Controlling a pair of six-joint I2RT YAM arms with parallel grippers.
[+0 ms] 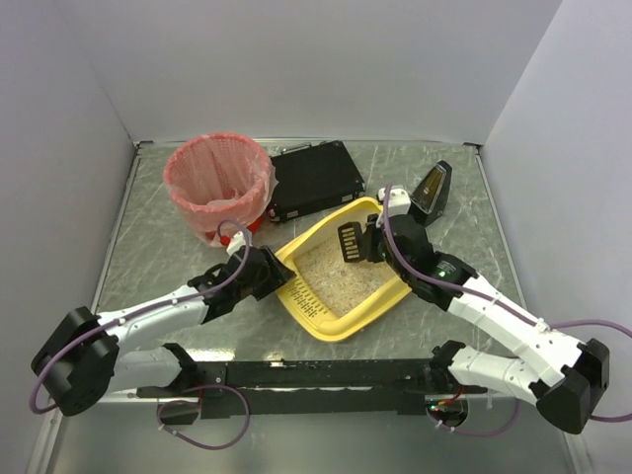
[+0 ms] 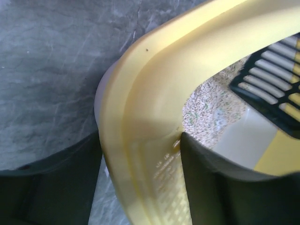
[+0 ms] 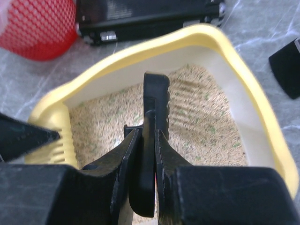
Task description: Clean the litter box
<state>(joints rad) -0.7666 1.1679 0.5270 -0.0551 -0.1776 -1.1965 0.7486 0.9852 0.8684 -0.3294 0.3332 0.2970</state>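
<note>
The yellow litter box (image 1: 341,331) lies diagonally mid-table, holding beige litter (image 1: 331,272). My left gripper (image 1: 269,276) straddles its left corner by the slotted strip. In the left wrist view the rim (image 2: 140,93) fills the gap of the left gripper (image 2: 140,137), one finger on the inner wall and the other at the outer edge. My right gripper (image 1: 373,242) hangs over the box's far end, shut on the handle of a black slotted scoop (image 1: 350,240). From the right wrist, the right gripper (image 3: 149,133) holds the scoop (image 3: 155,89) well above the litter (image 3: 201,126).
A round bin (image 1: 217,183) with a pink net liner stands at the back left. Beside it, just behind the box, lies a flat black case (image 1: 314,178). A black wedge-shaped object (image 1: 432,190) sits at the back right. White walls close in the table.
</note>
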